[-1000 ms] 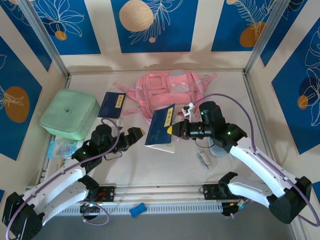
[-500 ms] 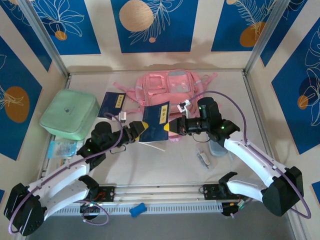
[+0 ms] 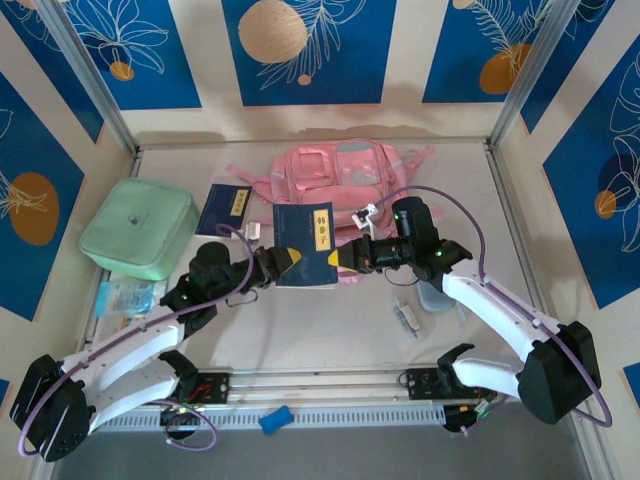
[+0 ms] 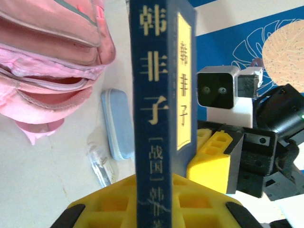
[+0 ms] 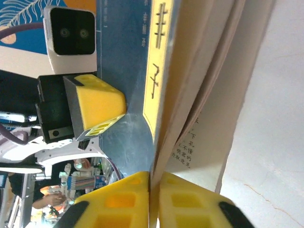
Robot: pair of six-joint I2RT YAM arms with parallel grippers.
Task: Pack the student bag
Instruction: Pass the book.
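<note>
The student bag lies flat at the middle of the table's far edge, pockets up, with its straps spread to either side. Just nearer than it, a dark blue book with a yellow title strip is held up off the table, and from above it covers part of the bag's near edge. The left gripper pinches the book's lower left corner. In the left wrist view the spine runs down between its yellow fingers, and the bag sits beyond them and to the left, apart from them. The right gripper meets the book from the other side, its fingers pressed close on the cover's thin edge. Neither gripper touches the bag. A second blue book lies left of the bag, and a mint green case sits by the table's left edge.
</note>
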